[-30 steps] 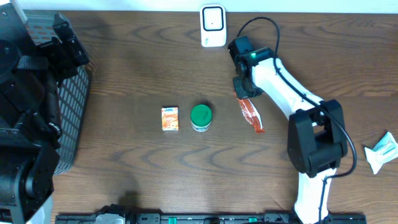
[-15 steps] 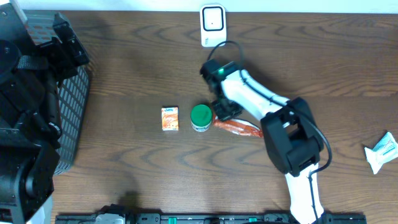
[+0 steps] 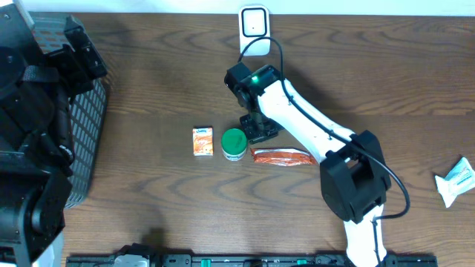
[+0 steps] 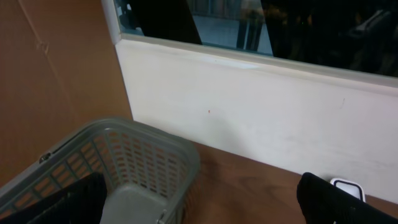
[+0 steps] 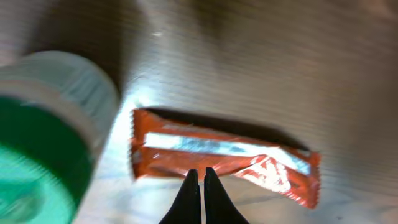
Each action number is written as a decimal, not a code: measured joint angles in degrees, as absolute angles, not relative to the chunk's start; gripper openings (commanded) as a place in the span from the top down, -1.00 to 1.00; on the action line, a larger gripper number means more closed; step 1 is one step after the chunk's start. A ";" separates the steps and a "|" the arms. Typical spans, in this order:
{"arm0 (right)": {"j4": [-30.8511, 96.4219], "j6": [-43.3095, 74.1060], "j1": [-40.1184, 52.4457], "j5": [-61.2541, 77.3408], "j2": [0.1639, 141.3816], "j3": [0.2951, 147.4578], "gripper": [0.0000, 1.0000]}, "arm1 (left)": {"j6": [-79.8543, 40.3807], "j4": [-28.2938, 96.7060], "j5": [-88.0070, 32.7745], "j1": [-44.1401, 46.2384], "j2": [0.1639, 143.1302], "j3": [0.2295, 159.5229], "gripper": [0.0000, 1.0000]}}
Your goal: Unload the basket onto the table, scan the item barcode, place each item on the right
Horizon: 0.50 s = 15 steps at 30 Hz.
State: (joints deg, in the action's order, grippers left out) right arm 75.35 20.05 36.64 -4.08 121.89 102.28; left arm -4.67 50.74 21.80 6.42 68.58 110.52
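An orange snack wrapper (image 3: 280, 156) lies flat and level on the table, just right of a green-lidded tub (image 3: 234, 143). A small orange box (image 3: 202, 141) sits left of the tub. The white scanner (image 3: 254, 30) stands at the table's far edge. My right gripper (image 3: 257, 130) hangs just behind the wrapper's left end. In the right wrist view its shut, empty fingertips (image 5: 200, 173) meet the near edge of the wrapper (image 5: 224, 154), with the tub (image 5: 43, 137) to the left. My left gripper (image 4: 202, 193) is open wide and empty above the basket.
A grey mesh basket (image 3: 83, 141) stands at the left under the black left arm (image 3: 30, 111); its rim (image 4: 155, 140) shows in the left wrist view, with the scanner (image 4: 346, 185) at the right edge. A white packet (image 3: 454, 180) lies at the far right.
The right arm swung left across the table. The wrapper went with it, turning from slanted to level and ending beside the tub, which shifted slightly left. The left arm stayed put.
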 measured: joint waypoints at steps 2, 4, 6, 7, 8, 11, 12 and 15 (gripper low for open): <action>74.94 21.19 36.64 -2.85 121.75 102.19 0.97 | -4.67 50.74 21.80 6.42 68.58 110.34 -0.96; 74.08 22.48 36.64 -1.91 121.75 101.49 0.97 | -4.67 50.72 21.78 6.42 68.58 110.32 -0.96; 73.69 23.55 36.64 -0.84 121.75 100.38 0.97 | -4.67 50.72 21.80 6.42 68.58 110.32 -0.96; 73.47 23.97 36.67 -0.38 121.75 99.70 0.98 | -4.67 50.72 21.80 6.42 68.58 110.32 -0.96; 73.30 24.58 36.67 0.30 121.75 98.63 0.97 | -4.67 50.74 21.80 6.42 68.58 110.32 -0.96; 73.03 26.59 36.71 1.56 121.78 95.24 0.97 | -4.67 50.74 21.80 6.42 68.58 110.32 -0.96; 72.77 26.98 36.71 1.91 121.78 94.13 0.97 | -4.67 50.74 21.80 6.42 68.58 110.32 -0.95; 70.35 27.99 36.86 4.19 121.78 89.62 0.98 | -4.67 50.72 21.80 6.42 68.58 110.32 -0.96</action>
